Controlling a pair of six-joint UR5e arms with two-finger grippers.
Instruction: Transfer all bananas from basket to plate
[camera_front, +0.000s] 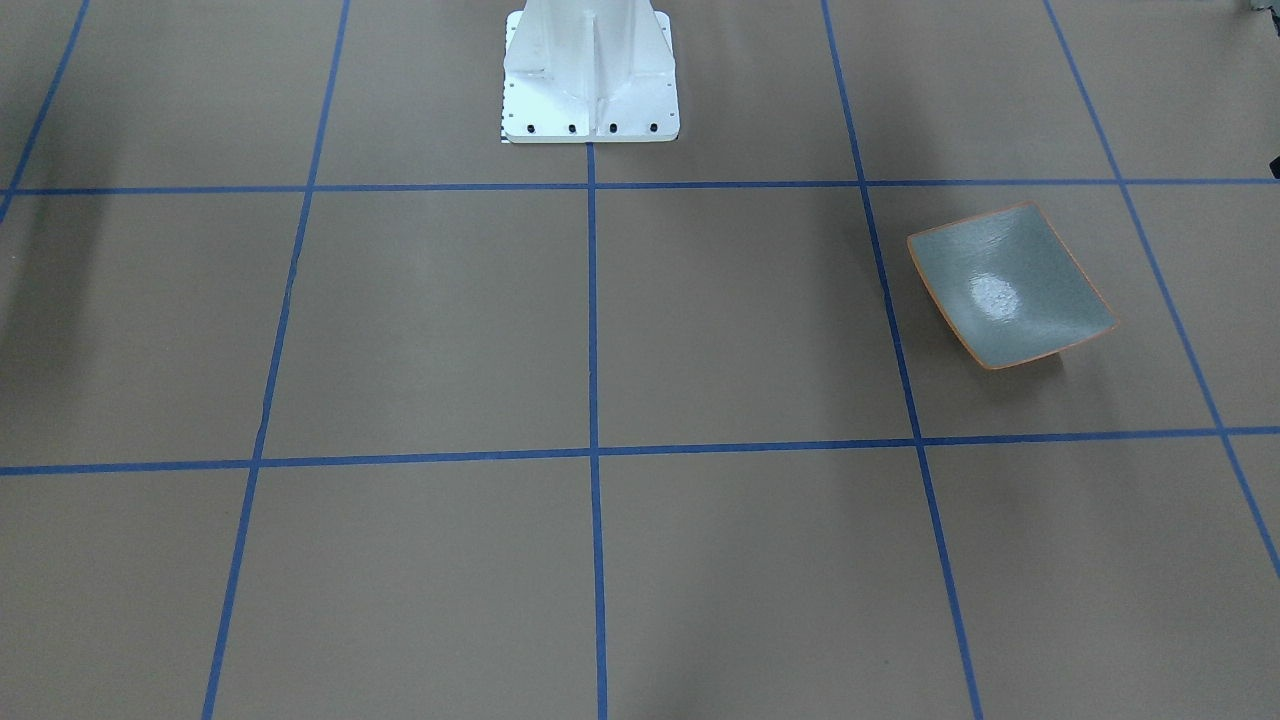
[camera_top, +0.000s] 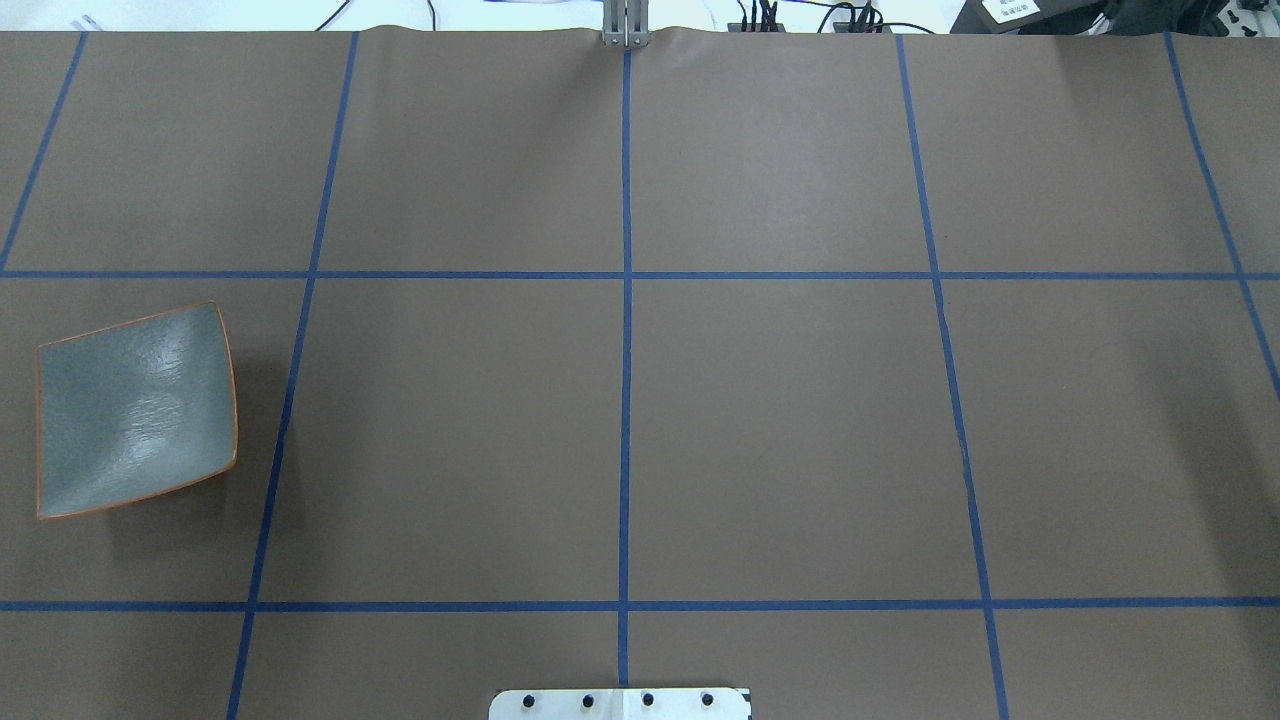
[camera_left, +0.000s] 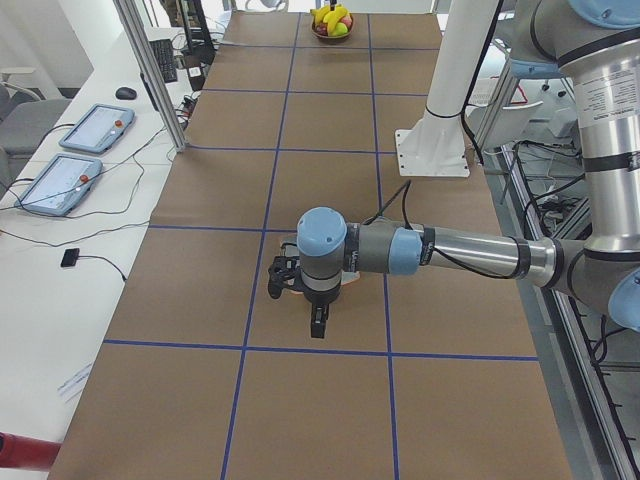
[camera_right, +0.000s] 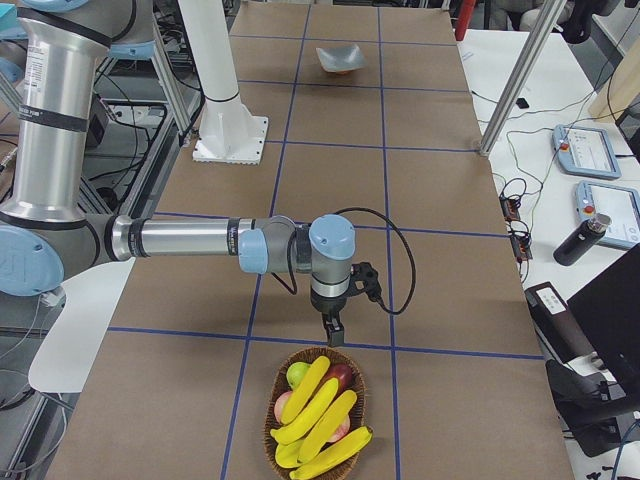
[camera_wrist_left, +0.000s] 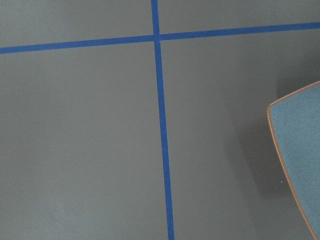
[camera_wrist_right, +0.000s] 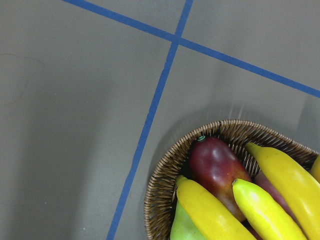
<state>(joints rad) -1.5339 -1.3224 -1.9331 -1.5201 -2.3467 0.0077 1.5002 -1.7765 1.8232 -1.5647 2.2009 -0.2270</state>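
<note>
All four bright yellow curved bananas (camera_right: 318, 412) lie piled in the brown woven wicker basket (camera_right: 270, 425), at the bottom centre of the right-side view. None is out yet. The glossy grey-green plate with the thin orange rim (camera_top: 135, 410) sits bare at the left edge of the overhead view, well apart from the basket.

The right gripper (camera_right: 333, 332) hangs fingers-down just above the basket's far rim. Only the side camera shows it, so I cannot tell how wide its fingers stand. The same goes for the left gripper (camera_left: 317, 325), centre frame in the left-side view. Its wrist camera catches a corner of the plate at the right edge.

Now the trouble spots. Those bananas overlap each other, so a pinch on one could drag a neighbour out or tug the light basket across the brown paper-covered table (camera_top: 780, 420). Their skins look smooth and rounded, so an off-centre grasp may let one swivel or slip. Tucked under them are a dark red fruit (camera_wrist_right: 215, 167) and a green fruit (camera_wrist_right: 182, 227). A deep plunge could catch those instead.

Then comes the long haul across the table. The plate looks easier for the left arm, so a hand-over might be needed, and that is a chance for a drop. The plate's two low sides could let a banana roll off.
</note>
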